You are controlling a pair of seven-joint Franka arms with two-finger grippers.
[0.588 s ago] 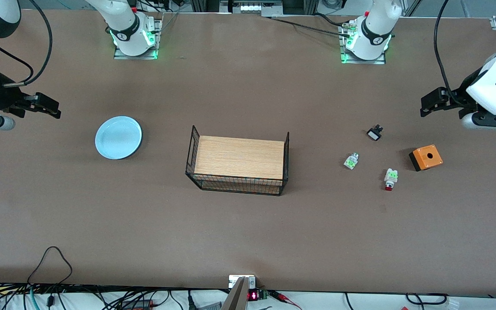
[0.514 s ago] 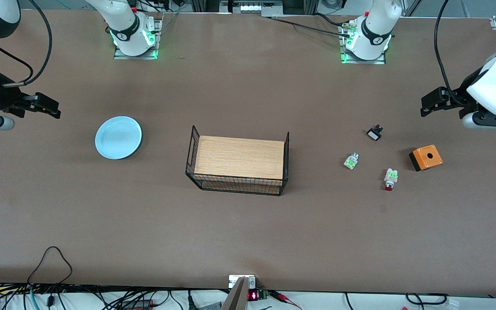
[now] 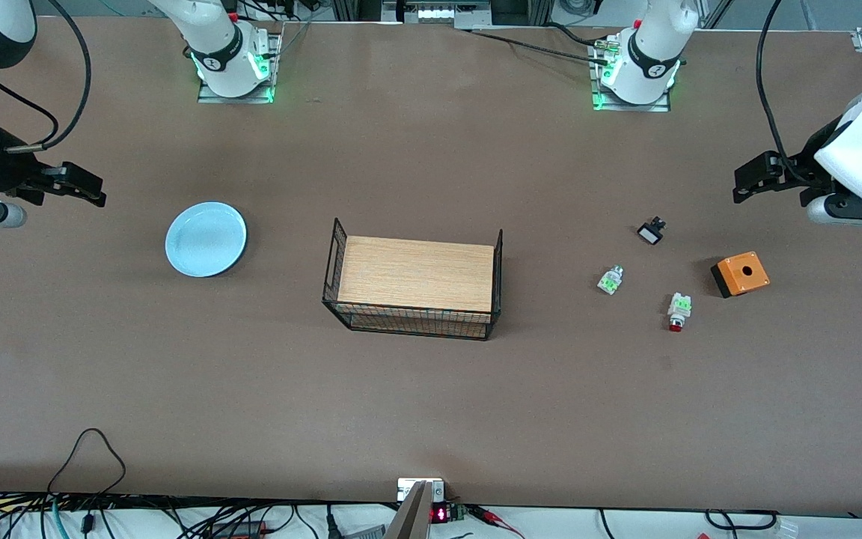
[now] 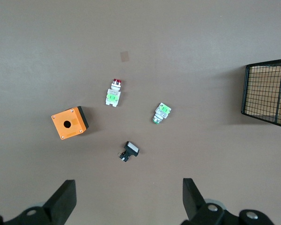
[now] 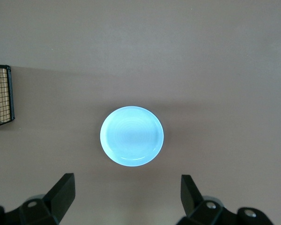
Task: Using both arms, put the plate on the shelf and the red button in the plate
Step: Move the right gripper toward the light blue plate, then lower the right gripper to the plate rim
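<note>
Both pickups pending, each target on its own arm's end of the table.

Red button [image 3: 677, 312] nearest the front camera, lying flat, long axis near-to-far, red cap toward camera; light blue plate [image 3: 206, 239] farther back, round, shallow, bare. Left gripper [image 3: 750, 178] spread wide, up over bare table nearest the button; right gripper [image 3: 83, 186] likewise spread, nearest the plate.

No readable text, brand or label on anything here. Small red lit display [image 3: 439, 514] on board at table's camera-side edge glows, characters illegible. Dark marks on arm bases [image 3: 213, 63], illegible too.
</note>
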